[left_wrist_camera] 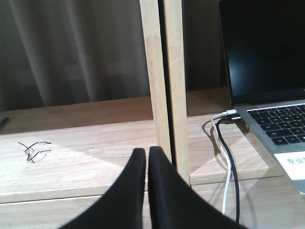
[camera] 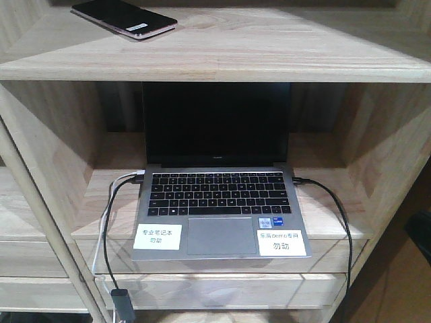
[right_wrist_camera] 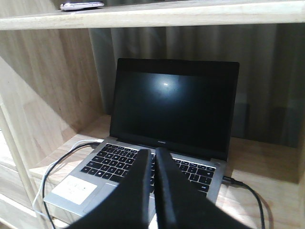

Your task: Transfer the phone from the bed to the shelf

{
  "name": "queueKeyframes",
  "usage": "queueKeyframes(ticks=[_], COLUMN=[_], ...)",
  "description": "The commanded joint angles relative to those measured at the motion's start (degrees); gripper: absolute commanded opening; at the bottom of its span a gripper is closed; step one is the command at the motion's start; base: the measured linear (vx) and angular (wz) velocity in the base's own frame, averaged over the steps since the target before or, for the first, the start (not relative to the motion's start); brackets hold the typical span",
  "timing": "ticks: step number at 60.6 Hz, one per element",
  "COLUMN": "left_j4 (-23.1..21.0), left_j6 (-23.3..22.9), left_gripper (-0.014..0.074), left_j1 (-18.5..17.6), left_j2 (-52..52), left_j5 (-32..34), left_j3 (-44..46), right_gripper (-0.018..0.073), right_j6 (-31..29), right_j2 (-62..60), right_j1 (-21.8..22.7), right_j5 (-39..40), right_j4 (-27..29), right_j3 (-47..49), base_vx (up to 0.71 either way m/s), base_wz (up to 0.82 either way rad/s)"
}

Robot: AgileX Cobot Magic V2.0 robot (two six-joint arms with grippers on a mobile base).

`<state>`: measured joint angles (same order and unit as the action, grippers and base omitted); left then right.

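The black phone (camera: 125, 18) lies flat on the top shelf (camera: 269, 50) board at its left end, white sticker toward the front. Its silvery edge (right_wrist_camera: 82, 5) also shows at the upper left of the right wrist view, on that same shelf (right_wrist_camera: 190, 14). My left gripper (left_wrist_camera: 147, 151) is shut with nothing between its fingers, low in front of the wooden uprights. Lower down, in front of the laptop keyboard, my right gripper (right_wrist_camera: 152, 152) is shut and empty too. The bed is out of view.
An open grey laptop (camera: 219, 202) sits in the cubby under the phone's shelf, with black and white cables (camera: 111, 222) trailing off its left side and a black cable (camera: 333, 202) off its right. Two pale wooden uprights (left_wrist_camera: 164, 86) stand just beyond my left gripper.
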<state>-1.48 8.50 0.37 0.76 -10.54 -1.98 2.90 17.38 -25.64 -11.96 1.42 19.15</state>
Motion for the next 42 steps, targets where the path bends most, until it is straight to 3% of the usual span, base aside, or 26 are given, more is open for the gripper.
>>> queueKeyframes(ticks=[1,20,33,42], left_j4=[-0.52,-0.52,-0.52,-0.52], left_j6=[-0.33,-0.33,-0.33,-0.33], left_gripper=[0.0001,0.0001,0.0001,0.0001], left_j1=[-0.34,-0.34,-0.34,-0.34], left_j2=[0.74,0.74,0.74,0.74], left_j5=[4.11,4.11,4.11,4.11], left_j3=[1.27,1.27,1.27,1.27], right_gripper=[-0.0005,-0.0005,-0.0005,-0.0005], right_j6=[-2.41,-4.70,-5.71,-5.72], right_j2=[0.37,-2.79,-7.55,-10.16], right_j1=[1.33,17.89,24.89,27.08], right_j5=[5.15,0.40,-5.15,-0.14], right_j4=[-0.07,1.23,1.23,3.82], right_j3=[1.64,1.64,1.21,-4.88], base_vx=[0.00,0.00,0.00,0.00], base_wz=[0.00,0.00,0.00,0.00])
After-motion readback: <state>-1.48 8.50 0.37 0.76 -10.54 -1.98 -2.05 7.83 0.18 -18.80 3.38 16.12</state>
